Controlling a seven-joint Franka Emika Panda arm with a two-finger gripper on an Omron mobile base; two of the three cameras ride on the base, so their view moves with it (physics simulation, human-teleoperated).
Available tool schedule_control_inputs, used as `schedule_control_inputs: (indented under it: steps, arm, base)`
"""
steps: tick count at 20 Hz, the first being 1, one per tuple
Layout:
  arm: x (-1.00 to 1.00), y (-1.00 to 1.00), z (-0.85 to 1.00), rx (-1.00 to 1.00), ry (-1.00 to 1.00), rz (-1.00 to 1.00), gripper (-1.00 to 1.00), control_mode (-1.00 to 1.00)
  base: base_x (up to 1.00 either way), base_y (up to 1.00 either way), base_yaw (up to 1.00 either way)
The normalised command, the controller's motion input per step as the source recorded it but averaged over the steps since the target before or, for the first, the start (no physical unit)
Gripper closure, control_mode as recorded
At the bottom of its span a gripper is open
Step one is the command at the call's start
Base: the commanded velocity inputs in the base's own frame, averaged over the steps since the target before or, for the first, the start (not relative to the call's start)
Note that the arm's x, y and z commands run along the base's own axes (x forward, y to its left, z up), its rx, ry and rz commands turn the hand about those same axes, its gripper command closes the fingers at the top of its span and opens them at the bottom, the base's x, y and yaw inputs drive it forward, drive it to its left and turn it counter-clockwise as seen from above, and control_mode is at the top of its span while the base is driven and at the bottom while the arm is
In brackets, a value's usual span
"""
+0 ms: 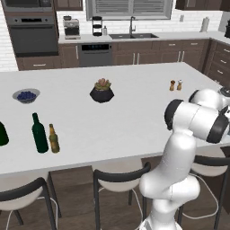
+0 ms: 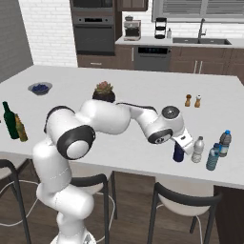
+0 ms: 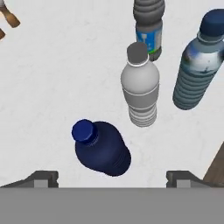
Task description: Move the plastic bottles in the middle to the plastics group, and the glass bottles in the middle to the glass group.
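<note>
**kbot_fan:** Four bottles are bunched at the right end of the white island counter (image 2: 124, 90) rn. Dark blue bottle (image 3: 101, 148) stands upright right under the hand, w/ the gripper (image 3: 112, 178) above it, jaws wide apart and one finger tip on each side, not touching it afaict. Nothing's held.

**dishpit42:** where's the clear one?

**kbot_fan:** Whitish water bottle (image 3: 140, 85) is just beside the blue one, upright, grey-white cap. Past it are the plastics group: a bluish ribbed bottle w/ a blue cap (image 3: 197, 65) and a greyer one w/ a blue-green label (image 3: 148, 26). All close together but apart, none touching that I can see.

**dishpit42:** and the glass stuff?

**kbot_fan:** Way over at the other end. In the left base view the slim amber bottle (image 1: 54, 138) stands just beside the tall dark green wine bottle (image 1: 39, 133), both upright. A squatter dark green bottle (image 1: 2, 134) sits at the pic's left edge, partly cut off.

**dishpit42:** anything else on the counter?

**kbot_fan:** Bowl of blue berries (image 1: 26, 95), potted succulent (image 1: 102, 90) mid-counter, salt & pepper shakers (image 1: 175, 85) farther right. Arm is stretched low across the front edge in the right base view, wrist next to the blue bottle.
</note>
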Motion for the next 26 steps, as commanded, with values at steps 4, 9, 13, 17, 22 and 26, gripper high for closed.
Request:
schedule_control_inputs:
  steps: [4, 9, 13, 17, 22, 26]
  arm:
    - [-0.42, 0.43, 0.79, -0.02, -0.04, 0.04, -1.00, -1.00]
    - [-0.35, 0.61, 0.78, -0.03, -0.08, 0.05, -1.00, -1.00]
    - [-0.53, 0.49, 0.65, 0.00, -0.03, 0.09, -1.00, -1.00]
    - [-0.77, 0.64, 0.39, -0.04, 0.00, 0.19, -1.00, -1.00]
    - [-0.82, 0.80, 0.15, -0.07, 0.01, 0.33, -1.00, -1.00]
    - [-0.98, 0.95, 0.03, -0.10, 0.00, 0.40, -1.00, -1.00]
  base:
    - [0.00, 0.00, 0.00]
    - [0.00, 0.00, 0.00]
    - [0.00, 0.00, 0.00]
    - [0.00, 0.00, 0.00]
    - [0.00, 0.00, 0.00]
    - [0.00, 0.00, 0.00]
